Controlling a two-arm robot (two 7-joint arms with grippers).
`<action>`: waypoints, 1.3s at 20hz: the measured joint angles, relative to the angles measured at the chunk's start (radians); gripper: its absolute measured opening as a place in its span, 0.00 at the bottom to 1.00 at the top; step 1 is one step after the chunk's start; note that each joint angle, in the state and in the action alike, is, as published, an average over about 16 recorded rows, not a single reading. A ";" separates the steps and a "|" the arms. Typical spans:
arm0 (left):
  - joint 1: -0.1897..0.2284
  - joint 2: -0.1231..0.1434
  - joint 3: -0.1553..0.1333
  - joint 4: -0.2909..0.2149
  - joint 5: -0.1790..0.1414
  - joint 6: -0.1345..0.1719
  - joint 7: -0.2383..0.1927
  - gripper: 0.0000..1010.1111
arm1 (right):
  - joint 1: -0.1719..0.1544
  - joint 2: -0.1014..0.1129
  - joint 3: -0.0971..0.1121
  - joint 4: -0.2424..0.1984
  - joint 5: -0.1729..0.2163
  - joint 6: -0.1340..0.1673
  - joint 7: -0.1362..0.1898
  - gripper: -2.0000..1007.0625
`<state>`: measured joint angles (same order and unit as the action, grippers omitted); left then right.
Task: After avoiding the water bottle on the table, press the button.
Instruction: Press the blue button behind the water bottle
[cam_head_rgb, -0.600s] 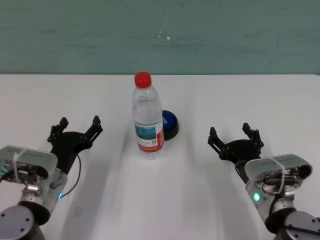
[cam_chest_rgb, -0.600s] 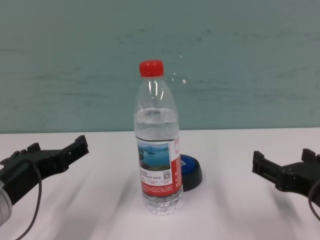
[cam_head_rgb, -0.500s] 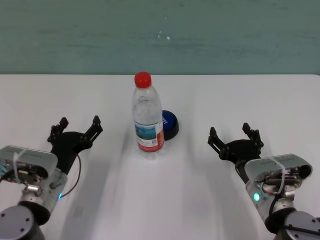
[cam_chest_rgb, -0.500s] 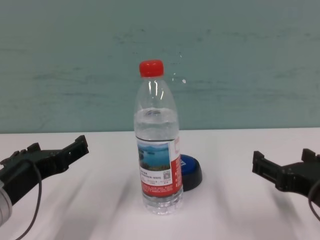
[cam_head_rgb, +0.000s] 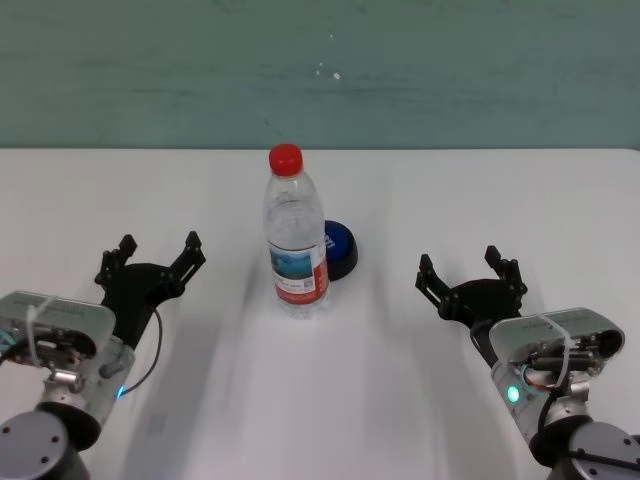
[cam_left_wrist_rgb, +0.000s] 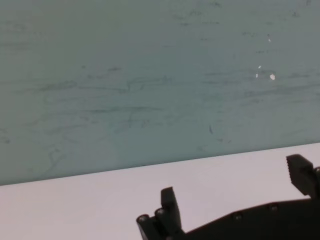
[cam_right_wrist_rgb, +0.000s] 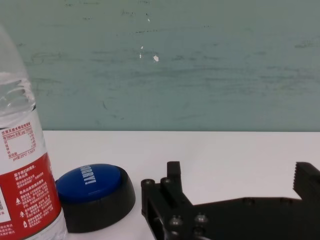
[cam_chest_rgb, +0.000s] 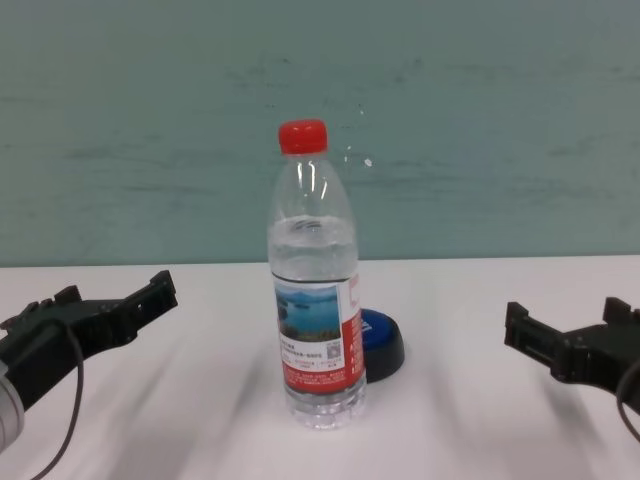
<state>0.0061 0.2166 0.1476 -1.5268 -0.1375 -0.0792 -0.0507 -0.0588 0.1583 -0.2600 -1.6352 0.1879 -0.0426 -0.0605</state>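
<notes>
The button (cam_head_rgb: 339, 249) sat on the table (cam_head_rgb: 330, 400) near its middle, its blue top showing above a black dome base. The water bottle (cam_head_rgb: 296, 235) stood upright just in front of it and slightly to the left, so that from the head and chest views the bottle's body covered the button's left part; whether the two touched could not be told. The bottle had a red cap (cam_head_rgb: 286, 158) and a red-and-white label with a blue picture, and it was partly filled with clear liquid.

The left gripper (cam_head_rgb: 156, 254) was to the left of the bottle and nearer the robot, well apart from it, its black fingers spread wide with nothing between them. The right gripper (cam_head_rgb: 470, 270) was to the right of the button and nearer the robot, also well apart, with its fingers spread and holding nothing. In the right wrist view the button (cam_right_wrist_rgb: 94, 192) and the bottle's label lay to the left of its fingers. A teal wall (cam_head_rgb: 400, 70) rose behind the table's far edge.
</notes>
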 joint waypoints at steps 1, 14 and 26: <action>0.000 0.000 0.000 0.000 0.000 0.000 0.000 1.00 | 0.000 0.000 0.000 0.000 0.000 0.000 0.000 1.00; 0.000 0.000 0.000 0.000 0.000 0.000 0.000 1.00 | 0.000 0.000 0.000 0.000 0.000 0.000 0.000 1.00; 0.002 0.000 -0.004 0.000 -0.002 0.000 -0.008 1.00 | 0.000 0.000 0.000 0.000 0.000 0.000 0.000 1.00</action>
<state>0.0079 0.2162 0.1440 -1.5272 -0.1391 -0.0794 -0.0583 -0.0588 0.1583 -0.2600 -1.6351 0.1879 -0.0426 -0.0605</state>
